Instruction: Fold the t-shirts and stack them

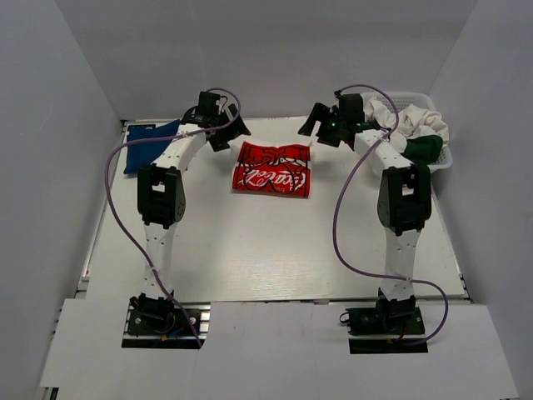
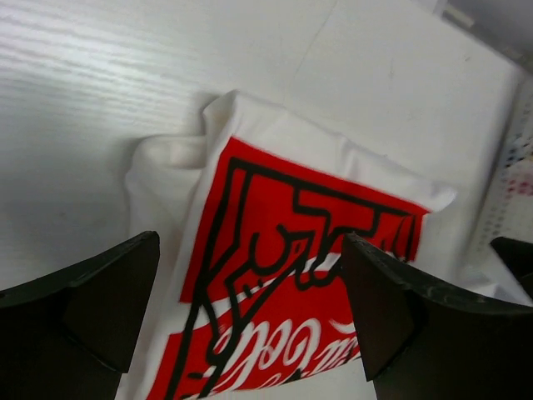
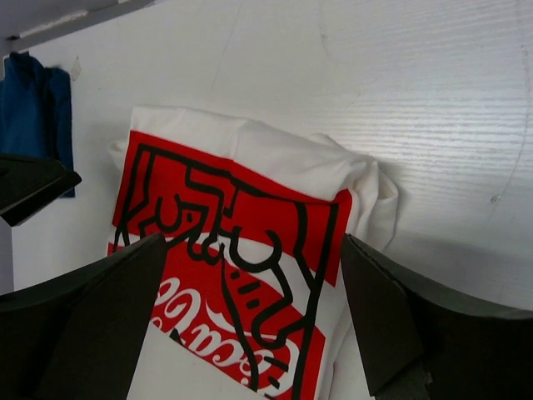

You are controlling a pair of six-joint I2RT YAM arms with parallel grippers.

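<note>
A folded white t-shirt with a red printed logo [image 1: 272, 169] lies at the table's back middle. It fills the left wrist view [image 2: 291, 275] and the right wrist view [image 3: 233, 250]. My left gripper [image 1: 231, 131] hovers open just left of the shirt's back edge, holding nothing. My right gripper [image 1: 321, 125] hovers open just right of that edge, also empty. A folded royal blue t-shirt [image 1: 148, 145] lies at the back left and shows in the right wrist view [image 3: 37, 108]. White shirts [image 1: 412, 123] and a dark green one [image 1: 425, 148] sit in the basket.
A white lattice basket [image 1: 440, 158] stands at the back right beside my right arm. White walls close in the table on three sides. Purple cables loop from both arms over the table.
</note>
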